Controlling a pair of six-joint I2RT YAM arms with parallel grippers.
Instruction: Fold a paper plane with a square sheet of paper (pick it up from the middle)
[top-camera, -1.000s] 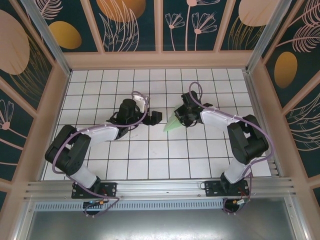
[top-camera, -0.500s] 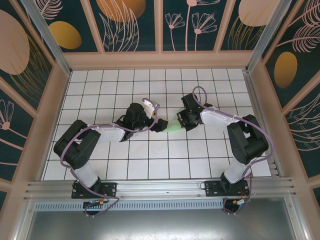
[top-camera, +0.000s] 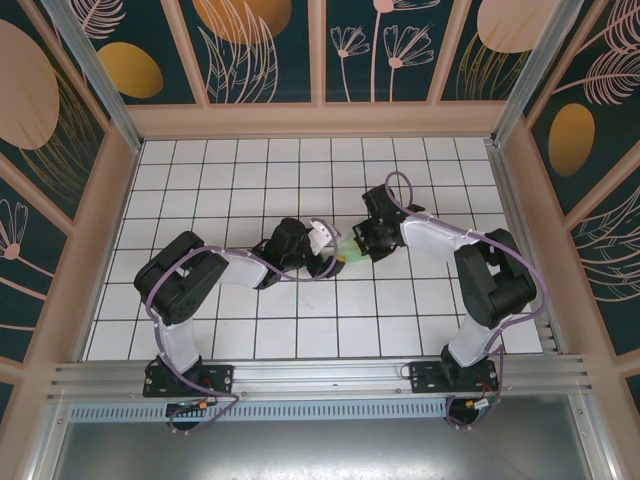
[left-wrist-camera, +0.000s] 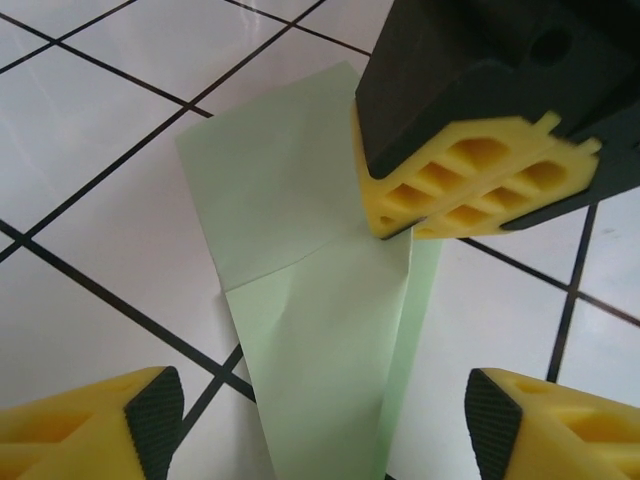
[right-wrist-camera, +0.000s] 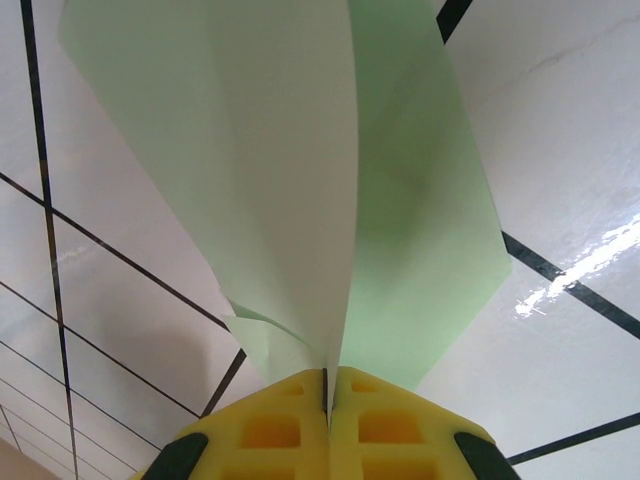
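My right gripper (right-wrist-camera: 327, 425), at the bottom of its wrist frame, is pinched tight on the crease of the pale green paper plane (right-wrist-camera: 290, 170), which fans up the frame over the white tiled table (right-wrist-camera: 560, 150). My left gripper (left-wrist-camera: 325, 420) stands unclenched, one finger either side of the paper. Overhead, both meet at centre frame.

1. The paper plane (top-camera: 347, 251) is pale mint-green paper, folded into a slim, tapered, layered shape.
2. State: flaps spread to both sides of a centre fold. A faint crease crosses the top layer.
3. Pose: one end is clamped between the closed pads of the right hand (right-wrist-camera: 327, 398). The rest fans outward.
4. Location: near the middle of the white gridded counter (top-camera: 300, 330).
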